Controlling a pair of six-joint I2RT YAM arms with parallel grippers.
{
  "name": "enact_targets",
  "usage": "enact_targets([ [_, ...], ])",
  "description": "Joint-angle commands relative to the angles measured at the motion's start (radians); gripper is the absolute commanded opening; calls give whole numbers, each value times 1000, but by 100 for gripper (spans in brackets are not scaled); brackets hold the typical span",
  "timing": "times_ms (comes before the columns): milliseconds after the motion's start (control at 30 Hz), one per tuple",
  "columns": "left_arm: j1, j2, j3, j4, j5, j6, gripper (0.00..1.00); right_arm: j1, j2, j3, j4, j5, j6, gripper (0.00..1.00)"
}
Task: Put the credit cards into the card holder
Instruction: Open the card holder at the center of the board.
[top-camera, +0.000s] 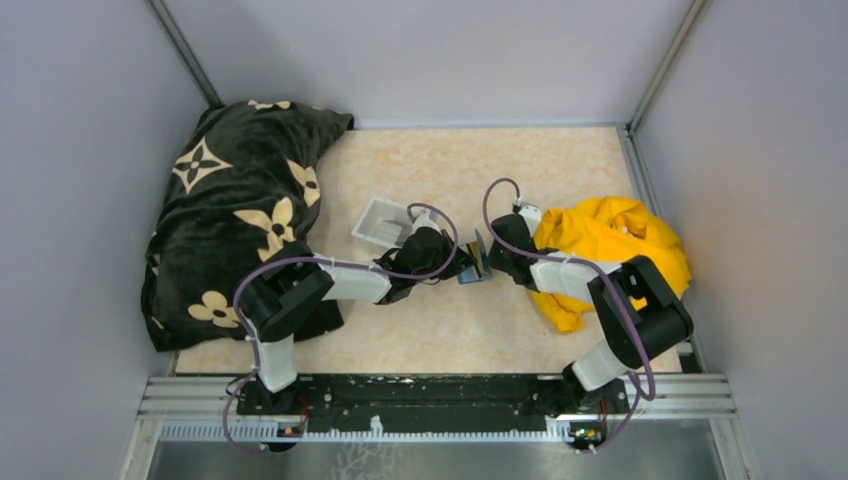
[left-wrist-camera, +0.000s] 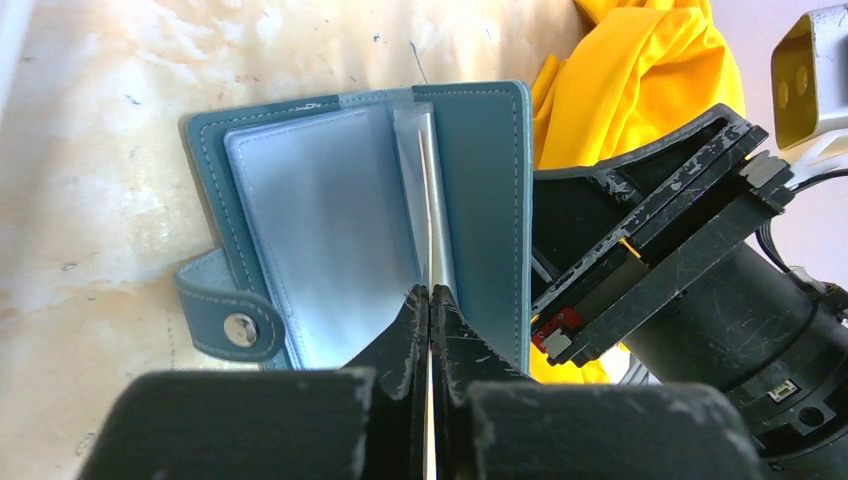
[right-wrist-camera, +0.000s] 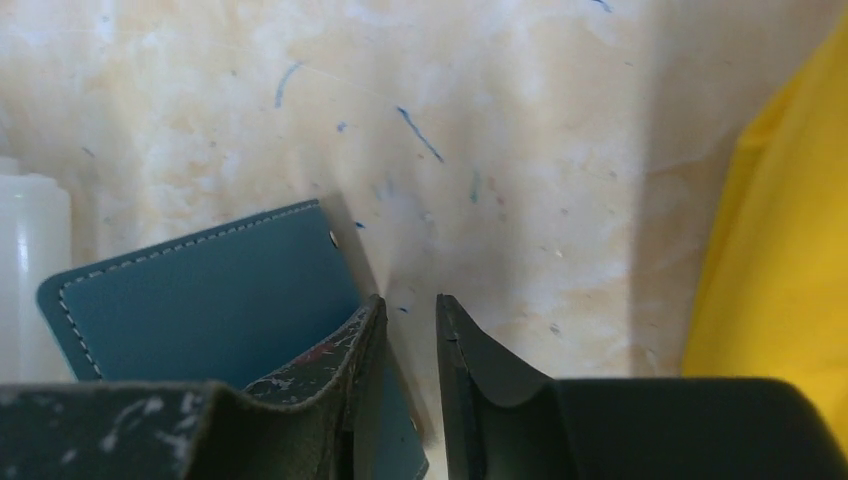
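Note:
The card holder (left-wrist-camera: 480, 200) is a teal wallet, open like a book, with clear sleeves showing inside. It stands between the two grippers at mid-table (top-camera: 470, 275). My left gripper (left-wrist-camera: 430, 292) is shut on a thin pale credit card (left-wrist-camera: 430, 200), seen edge-on, which reaches in among the sleeves near the fold. My right gripper (right-wrist-camera: 410, 300) is open. Its left finger (right-wrist-camera: 350, 350) rests against the teal outer cover (right-wrist-camera: 200, 300), and bare table shows through the gap. In the top view both grippers (top-camera: 462, 262) (top-camera: 492, 258) meet at the wallet.
A white plastic tray (top-camera: 380, 222) sits just behind the left gripper. A black flowered blanket (top-camera: 240, 200) fills the left side. A yellow cloth (top-camera: 610, 240) lies bunched at the right, close behind the right arm (left-wrist-camera: 650, 240).

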Motion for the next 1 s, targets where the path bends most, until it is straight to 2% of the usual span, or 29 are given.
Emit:
enact_targets([
  [0, -17, 6, 62, -54, -35, 64, 0, -14, -53, -51, -208, 100, 39, 28],
  [367, -18, 42, 107, -163, -48, 81, 0, -14, -209, 17, -285, 126, -10, 49],
  [600, -21, 58, 112, -169, -36, 72, 0, -8, -259, 88, -336, 89, -60, 54],
  [967, -21, 59, 144, -194, -24, 91, 0, 132, -297, 156, -429, 110, -118, 63],
])
